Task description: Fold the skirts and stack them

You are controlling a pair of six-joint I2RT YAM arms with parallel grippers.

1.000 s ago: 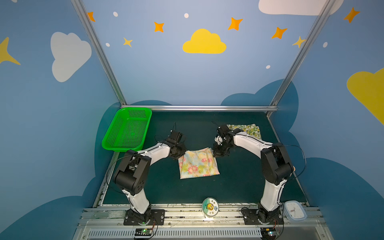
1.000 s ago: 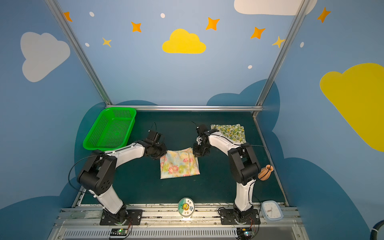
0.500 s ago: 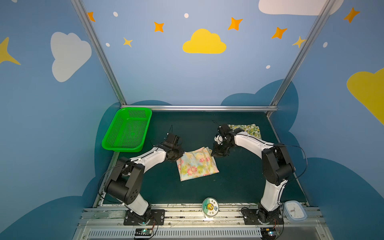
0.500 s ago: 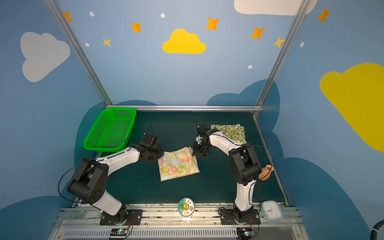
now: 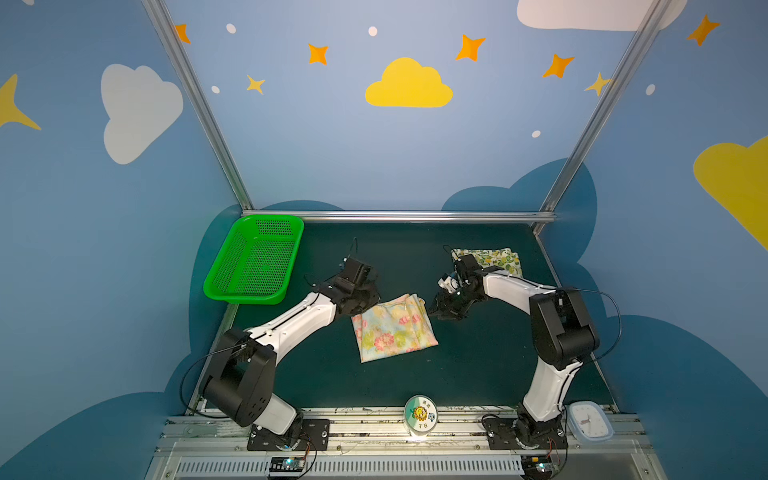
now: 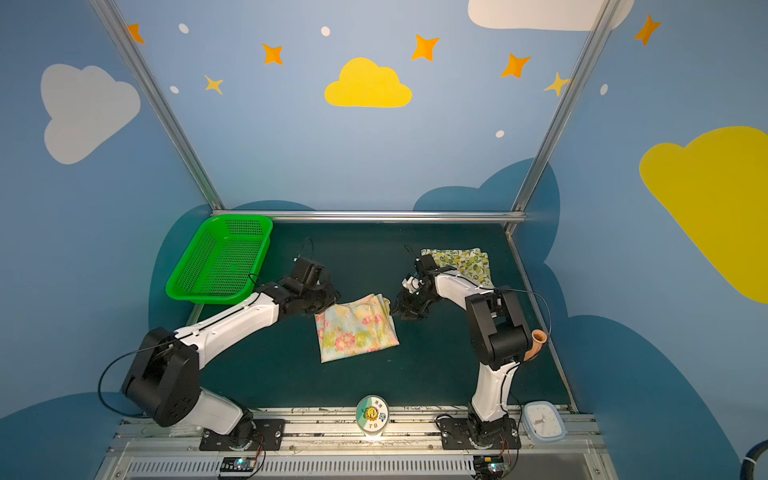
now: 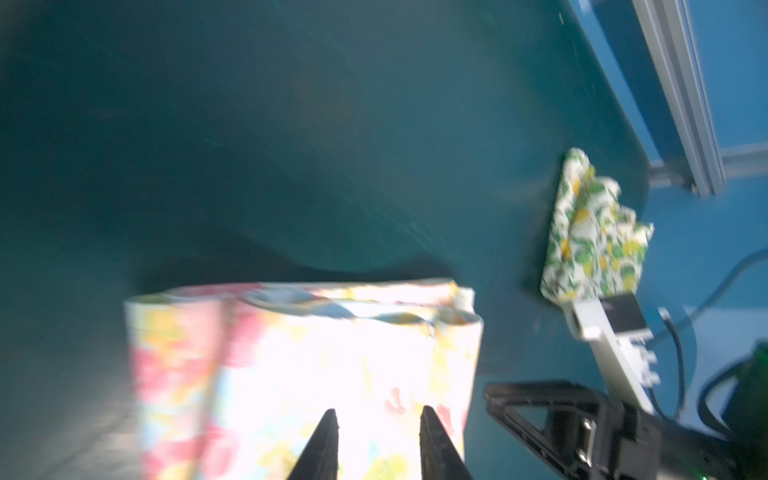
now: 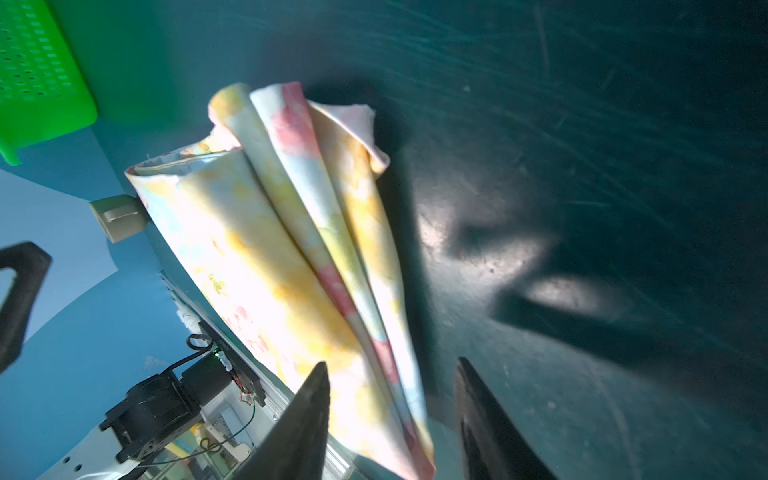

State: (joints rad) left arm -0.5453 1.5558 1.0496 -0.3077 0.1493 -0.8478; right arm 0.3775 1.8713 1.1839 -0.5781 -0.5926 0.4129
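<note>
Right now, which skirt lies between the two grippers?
The pink-flowered skirt, in the middle, with the left gripper and right gripper at either end of its far edge. The lemon skirt lies apart, folded near the back right corner.

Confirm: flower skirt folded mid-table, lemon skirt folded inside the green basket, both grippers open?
One error: the lemon skirt is not in the green basket, which holds nothing; it lies folded on the mat at the far right, as both top views show. The flower skirt folded mid-table, left gripper and right gripper open: correct.
</note>
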